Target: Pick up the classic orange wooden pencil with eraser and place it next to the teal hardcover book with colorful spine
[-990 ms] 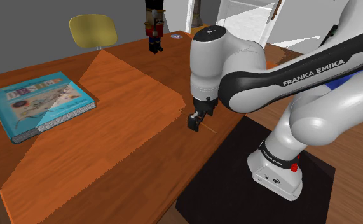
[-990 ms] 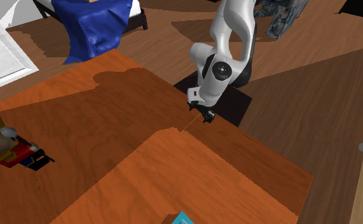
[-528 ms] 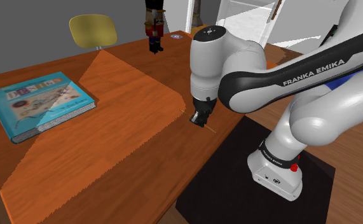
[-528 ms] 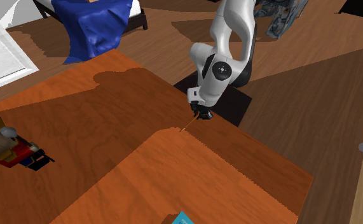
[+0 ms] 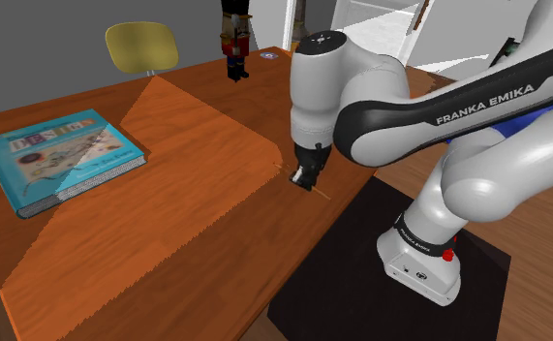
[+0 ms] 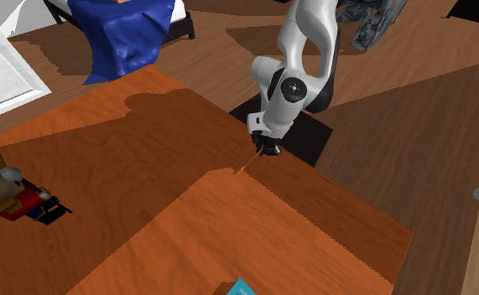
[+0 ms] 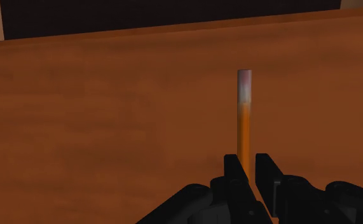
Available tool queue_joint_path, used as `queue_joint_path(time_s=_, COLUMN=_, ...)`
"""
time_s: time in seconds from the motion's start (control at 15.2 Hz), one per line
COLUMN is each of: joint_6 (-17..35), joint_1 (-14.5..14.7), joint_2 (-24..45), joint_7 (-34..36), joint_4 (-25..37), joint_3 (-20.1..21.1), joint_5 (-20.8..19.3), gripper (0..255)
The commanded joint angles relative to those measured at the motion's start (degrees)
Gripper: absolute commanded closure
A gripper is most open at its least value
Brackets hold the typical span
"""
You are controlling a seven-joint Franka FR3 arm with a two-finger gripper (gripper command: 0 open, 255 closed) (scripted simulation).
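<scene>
Reddish-brown wood table (image 5: 168, 223) takes up most of the scene, with a lighter patch running across it. Going left to right in the shoulder view, the teal book (image 5: 61, 160) lies flat near the table's far left side, roughly 9 o'clock from the gripper and well apart from it. A yellow chair (image 5: 141, 46) sits behind the table at about 10 o'clock, and a little nutcracker figure (image 5: 235, 44) stands on the far edge at about 11 o'clock. Then comes the white arm (image 5: 400, 107), bent down so the black gripper (image 5: 305, 177) is right at the tabletop near the edge closest to the stand. The orange pencil (image 5: 320, 194) pokes out from under it toward 4 o'clock, lying flat on the wood. A black mat (image 5: 361, 281) covers the floor under the arm's base. In the second exterior view, the nutcracker figure (image 6: 15, 197) is off at 8 o'clock from the gripper (image 6: 267, 151), a blue cloth (image 6: 120, 33) is up at 10 o'clock, and the pencil (image 6: 247, 163) angles away at 8 o'clock. One corner of the book (image 6: 242, 289) peeks in at 6 o'clock. On the wrist view, the fingers (image 7: 232, 168) are pinched in to a narrow slot with the pencil (image 7: 244, 121) lying below them. Its pinkish eraser end points away from the gripper (image 7: 248, 167).
</scene>
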Motion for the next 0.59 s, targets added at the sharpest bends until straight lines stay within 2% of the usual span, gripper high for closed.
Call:
queue_joint_path(time_s=0.0, joint_6=-1.9, joint_1=0.2, joint_2=-1.1, joint_7=-0.4, joint_4=0.8, joint_3=-0.6, joint_5=0.0, gripper=255)
queue_joint_path(time_s=0.53, joint_6=-9.4, joint_1=0.5, joint_2=-4.7, joint_7=-1.9, joint_4=4.8, joint_3=-2.6, joint_5=-0.5, gripper=255)
